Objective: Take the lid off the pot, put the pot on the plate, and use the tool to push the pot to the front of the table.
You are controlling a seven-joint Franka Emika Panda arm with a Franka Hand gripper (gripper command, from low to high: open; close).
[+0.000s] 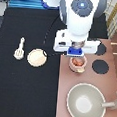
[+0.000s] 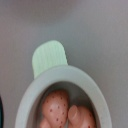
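Observation:
The small pot [image 1: 78, 65] stands at the left edge of the brown stove, its reddish inside showing. My gripper [image 1: 77, 57] hangs right over it, the blue block just above the pot's rim. From the wrist, I look into the pot [image 2: 35, 95]: a pale green side tab [image 2: 48, 57] and pink speckled pieces [image 2: 55, 107] inside, with no lid over them. The lid is nowhere in view. The cream-yellow plate [image 1: 37, 58] lies on the black table [image 1: 22, 91], left of the pot. The white spatula [image 1: 19, 47] lies further left.
The large grey pan [image 1: 86, 103] with its long handle sits on the stove [image 1: 112, 86] toward the exterior view's bottom. Black burners [image 1: 100, 67] lie to the right of the pot. A black cable runs from the arm toward the plate.

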